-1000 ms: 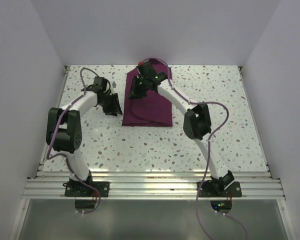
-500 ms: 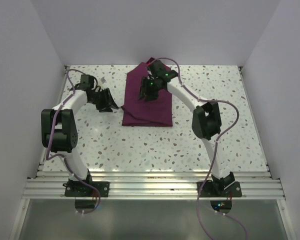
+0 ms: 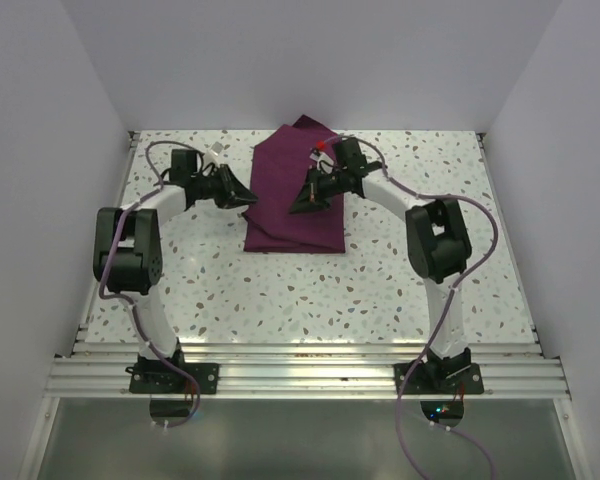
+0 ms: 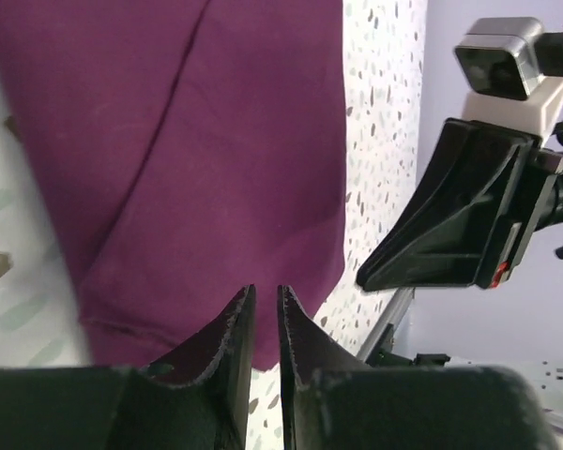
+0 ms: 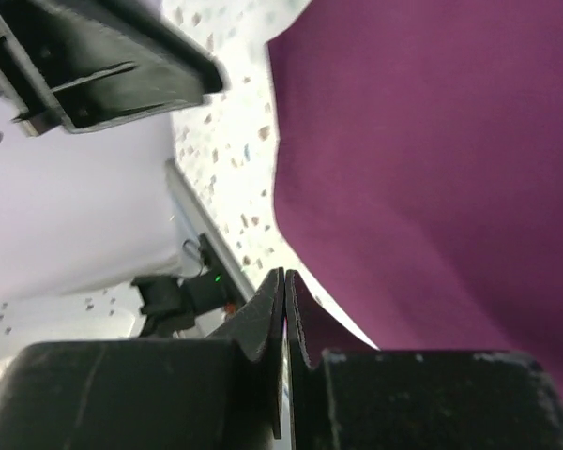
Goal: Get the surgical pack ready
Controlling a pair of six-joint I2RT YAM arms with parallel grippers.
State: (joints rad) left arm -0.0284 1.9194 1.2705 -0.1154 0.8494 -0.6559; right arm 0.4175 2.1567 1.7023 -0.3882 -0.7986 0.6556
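The maroon-purple cloth [image 3: 310, 225] lies as a folded bundle at the back middle of the table, with a corner sticking out at its far end. It also fills the left wrist view [image 4: 197, 141] and the right wrist view [image 5: 432, 141]. My left gripper [image 3: 251, 198] points right at the bundle's left edge; its jaws [image 4: 266, 292] stand a narrow slit apart with nothing between them. My right gripper [image 3: 297, 207] points left over the bundle's middle, shut and empty [image 5: 284, 274]. The two grippers face each other. The metal tray, scissors and gauze are out of view.
The speckled table [image 3: 430, 270] is boxed in by white walls on the left, back and right. A metal rail [image 3: 300, 355] runs along the near edge by the arm bases. Purple cables loop off both arms.
My right gripper has moved right from over the bundle's left part and swung round to point left over its middle. My left gripper has moved right to the bundle's left edge.
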